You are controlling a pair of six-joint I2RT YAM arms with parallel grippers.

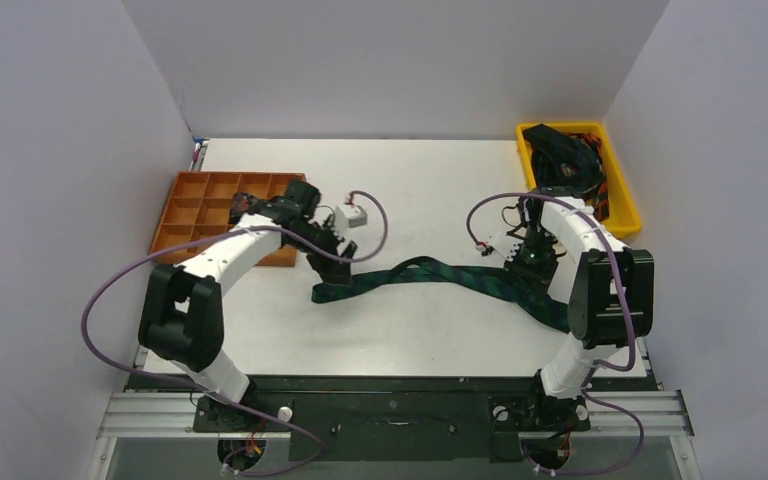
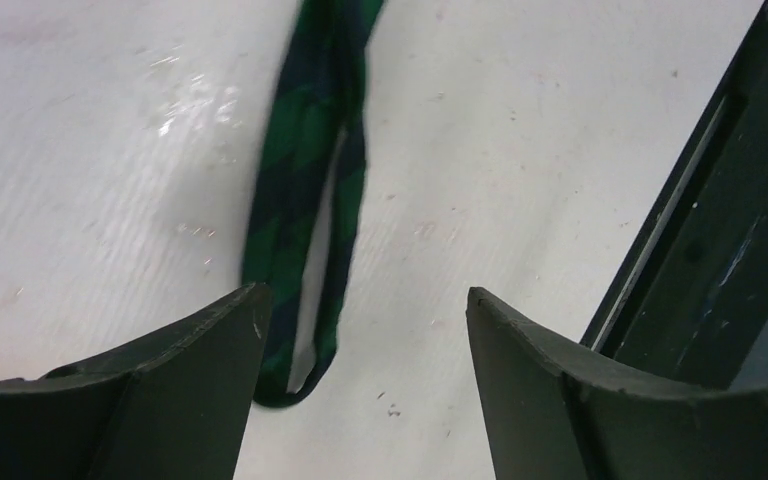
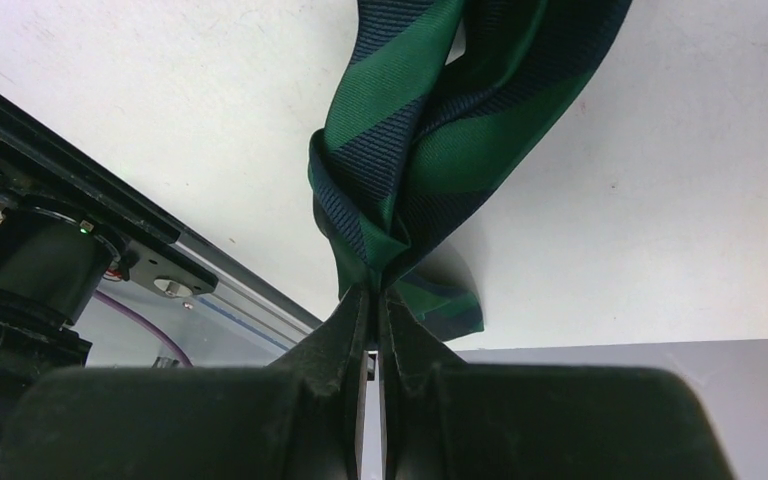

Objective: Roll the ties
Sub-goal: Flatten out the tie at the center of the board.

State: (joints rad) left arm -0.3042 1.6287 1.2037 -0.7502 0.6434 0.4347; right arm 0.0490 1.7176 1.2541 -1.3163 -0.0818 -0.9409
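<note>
A navy-and-green striped tie (image 1: 430,272) lies stretched across the middle of the table. Its narrow left end is doubled back into a loop (image 2: 300,170) that lies flat on the table. My left gripper (image 1: 338,248) hovers just above that loop, open, with nothing between its fingers (image 2: 365,300); the loop's bend lies beside the left fingertip (image 2: 230,320). My right gripper (image 1: 532,262) is shut on a bunched fold of the tie's wider part (image 3: 410,120), pinched at the fingertips (image 3: 372,290). More dark ties (image 1: 560,155) fill the yellow bin.
An orange compartment tray (image 1: 195,215) sits at the back left, behind the left arm. The yellow bin (image 1: 620,195) stands at the back right. The table's dark front rail (image 2: 700,250) runs well in front of both grippers. Purple cables loop off both arms.
</note>
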